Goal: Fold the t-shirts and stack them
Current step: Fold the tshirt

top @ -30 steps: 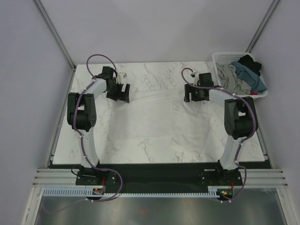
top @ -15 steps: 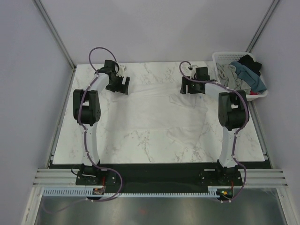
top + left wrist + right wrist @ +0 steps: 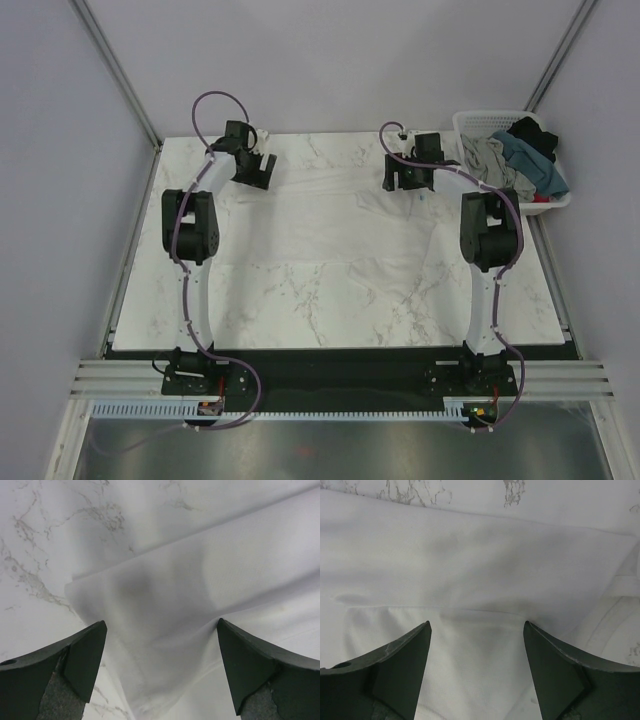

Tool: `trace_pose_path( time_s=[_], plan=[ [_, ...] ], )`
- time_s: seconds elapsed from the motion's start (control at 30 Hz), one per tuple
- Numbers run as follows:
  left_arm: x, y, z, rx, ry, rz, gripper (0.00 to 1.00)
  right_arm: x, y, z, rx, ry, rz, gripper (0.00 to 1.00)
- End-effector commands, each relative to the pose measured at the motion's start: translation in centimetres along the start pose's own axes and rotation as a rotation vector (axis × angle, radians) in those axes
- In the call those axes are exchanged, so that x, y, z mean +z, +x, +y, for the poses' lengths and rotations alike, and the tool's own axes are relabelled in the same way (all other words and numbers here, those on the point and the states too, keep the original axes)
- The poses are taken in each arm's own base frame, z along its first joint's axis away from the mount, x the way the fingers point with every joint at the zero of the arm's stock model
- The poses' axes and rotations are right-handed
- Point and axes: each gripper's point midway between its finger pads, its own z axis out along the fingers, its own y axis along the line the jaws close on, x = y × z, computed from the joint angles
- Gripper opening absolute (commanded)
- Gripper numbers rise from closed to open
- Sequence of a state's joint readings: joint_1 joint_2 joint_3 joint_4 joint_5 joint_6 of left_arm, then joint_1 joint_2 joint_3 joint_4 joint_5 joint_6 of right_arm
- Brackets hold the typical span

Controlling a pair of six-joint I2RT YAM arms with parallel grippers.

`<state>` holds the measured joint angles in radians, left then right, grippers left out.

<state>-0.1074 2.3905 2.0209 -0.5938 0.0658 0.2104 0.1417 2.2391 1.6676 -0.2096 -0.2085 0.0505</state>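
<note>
**A:** The large plain white fabric t-shirt (image 3: pixel 330 255) is lying spread across the white marble-patterned table (image 3: pixel 140 300), and its near part is wrinkling. What is worrying you?

**B:** Further out, the left gripper (image 3: pixel 160 630) is hovering fully open over a shirt corner, holding nothing. The right gripper (image 3: pixel 476 625) is gaping wide above a folded edge, also empty. One may end up pinching a single layer or only marble, and that would be skewing the fold.

**A:** And beyond them?

**B:** The pile of grey, teal-blue and black fabric shirts (image 3: pixel 505 160) is waiting in the white plastic lattice basket (image 3: pixel 470 122). I am thinking a lifted sleeve could be snagging on it.
</note>
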Motion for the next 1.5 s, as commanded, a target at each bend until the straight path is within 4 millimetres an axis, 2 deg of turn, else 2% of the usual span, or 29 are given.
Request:
trace_pose_path(
  time_s=[0.0, 0.03, 0.07, 0.1, 0.13, 0.17, 0.2, 0.23, 0.27, 0.3, 0.33, 0.37, 0.4, 0.43, 0.47, 0.5, 0.53, 0.57, 0.6, 0.63, 0.67, 0.7, 0.73, 0.77, 0.83, 0.93, 1.03, 1.33, 1.47],
  plan=[
    [-9.9, -7.6, 1.7, 0.022, -0.109, -0.231, 1.0, -4.2, -5.5, 1.3, -0.075, 0.001, -0.122, 0.83],
    [-11.5, -8.2, 1.6, 0.024, -0.112, -0.258, 1.0, -5.1, -6.0, 1.8, -0.079, -0.002, -0.134, 0.83],
    [-12.4, -7.8, 1.3, 0.022, -0.111, -0.261, 1.0, -7.1, -6.7, 2.3, -0.112, -0.003, -0.159, 0.83],
    [-16.1, -9.0, 1.3, 0.018, -0.123, -0.324, 1.0, -8.1, -6.9, 2.6, -0.121, -0.005, -0.169, 0.83],
    [-16.3, -7.7, 1.0, 0.011, -0.118, -0.303, 1.0, -9.1, -7.0, 3.0, -0.129, -0.004, -0.175, 0.83],
    [-17.5, -7.4, 0.8, 0.002, -0.113, -0.313, 1.0, -10.9, -6.7, 3.7, -0.148, -0.009, -0.184, 0.83],
    [-19.6, -7.4, 0.4, 0.004, -0.105, -0.342, 1.0, -11.8, -6.2, 4.1, -0.161, -0.014, -0.179, 0.83],
    [-19.0, -5.0, -0.1, 0.002, -0.092, -0.294, 1.0, -12.5, -5.6, 4.6, -0.182, -0.022, -0.172, 0.83],
    [-19.1, -3.9, -0.4, 0.002, -0.086, -0.278, 1.0, -13.5, -4.1, 5.6, -0.213, -0.043, -0.15, 0.83],
    [-19.0, -2.7, -0.7, 0.004, -0.079, -0.257, 1.0, -13.9, -3.0, 5.7, -0.285, -0.05, -0.129, 0.82],
    [-19.3, -0.5, -1.2, 0.007, -0.072, -0.226, 1.0, -14.2, -1.6, 5.9, -0.325, -0.059, -0.095, 0.82],
    [-19.3, 0.6, -1.5, 0.013, -0.065, -0.212, 1.0, -14.7, 0.6, 6.3, -0.383, -0.074, -0.058, 0.82],
    [-19.5, 1.6, -1.8, 0.014, -0.057, -0.201, 1.0, -14.9, 1.7, 6.1, -0.471, -0.073, -0.036, 0.82],
    [-18.9, 3.9, -2.3, 0.012, -0.048, -0.156, 1.0, -15.2, 3.0, 5.9, -0.518, -0.073, -0.005, 0.82],
    [-20.0, 4.2, -2.4, 0.013, -0.051, -0.172, 1.0, -15.7, 5.0, 6.0, -0.556, -0.083, 0.024, 0.83],
    [-20.1, 5.1, -2.6, 0.012, -0.049, -0.161, 1.0, -16.1, 5.9, 6.0, -0.59, -0.093, 0.038, 0.83],
    [-19.7, 6.8, -2.9, 0.011, -0.043, -0.129, 1.0, -16.5, 6.9, 6.0, -0.662, -0.107, 0.062, 0.83],
    [-20.3, 7.1, -3.0, 0.011, -0.045, -0.139, 1.0, -17.2, 8.3, 6.5, -0.692, -0.122, 0.073, 0.84],
    [-20.3, 7.9, -3.2, 0.011, -0.042, -0.128, 1.0, -17.6, 9.1, 6.8, -0.723, -0.14, 0.08, 0.84],
    [-19.9, 9.5, -3.5, 0.009, -0.036, -0.097, 1.0, -18.1, 10.1, 7.2, -0.772, -0.172, 0.097, 0.83],
    [-20.2, 10.0, -3.6, 0.009, -0.036, -0.097, 1.0, -18.7, 11.3, 8.2, -0.819, -0.205, 0.102, 0.83],
    [-20.1, 10.1, -3.6, 0.094, -0.022, -0.109, 0.98, -19.0, 12.3, 8.5, -0.852, -0.224, 0.121, 0.83],
    [-19.8, 11.3, -3.7, 0.108, -0.021, -0.086, 0.93, -19.2, 12.9, 8.8, -0.886, -0.233, 0.132, 0.82],
    [-19.8, 11.9, -3.5, 0.127, -0.032, -0.072, 0.93, -19.6, 13.9, 9.4, -0.943, -0.257, 0.139, 0.81],
    [-19.8, 12.6, -3.3, 0.131, -0.044, -0.059, 0.93, -20.1, 15.6, 10.0, -0.983, -0.286, 0.169, 0.8],
    [-19.8, 12.5, -3.4, 0.115, -0.045, -0.064, 0.93, -20.9, 16.8, 10.6, -1.051, -0.31, 0.166, 0.78],
    [-19.8, 12.2, -3.3, 0.112, -0.045, -0.065, 0.93, -21.4, 19.3, 11.5, -1.117, -0.363, 0.202, 0.76],
    [-19.8, 11.4, -2.7, 0.113, -0.071, -0.066, 0.93, -22.7, 23.4, 12.2, -1.211, -0.446, 0.309, 0.74],
    [-19.8, 11.2, -2.6, 0.117, -0.077, -0.07, 0.93, -22.7, 24.4, 12.0, -1.22, -0.447, 0.351, 0.74]
  ],
)
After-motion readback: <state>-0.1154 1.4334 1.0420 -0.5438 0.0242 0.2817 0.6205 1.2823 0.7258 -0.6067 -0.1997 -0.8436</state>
